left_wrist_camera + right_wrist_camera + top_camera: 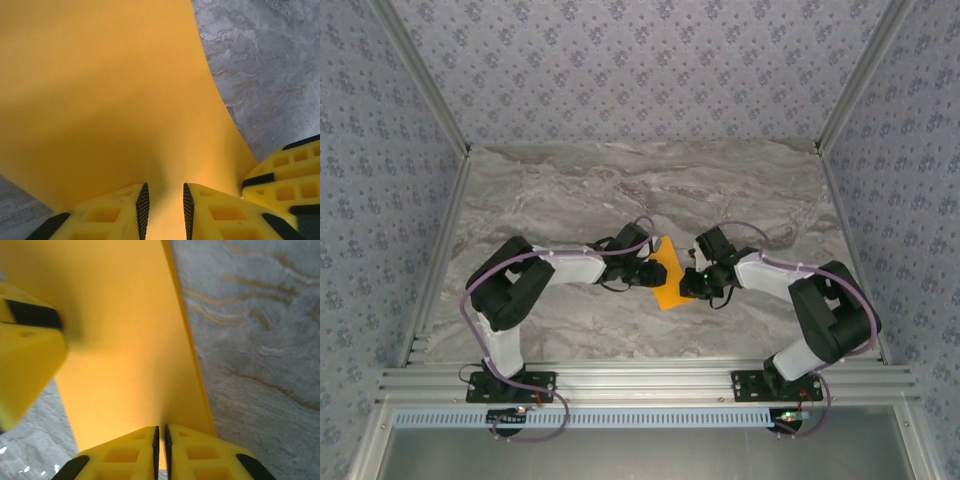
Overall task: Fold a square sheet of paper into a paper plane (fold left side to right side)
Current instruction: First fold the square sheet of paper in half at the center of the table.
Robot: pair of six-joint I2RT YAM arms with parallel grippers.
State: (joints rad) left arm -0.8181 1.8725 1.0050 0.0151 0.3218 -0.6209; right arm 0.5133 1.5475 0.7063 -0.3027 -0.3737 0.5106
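Orange paper [667,272] at the middle of the table [620,190].
Its edge is pinched by the right end effector [160,446]; the left end effector [163,207] is slightly parted over it.

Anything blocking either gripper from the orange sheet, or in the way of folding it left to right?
Nothing visible does. The left gripper sits right on the square sheet of paper, jaws apart. The right gripper pinches its edge. Only bare table lies beside it.
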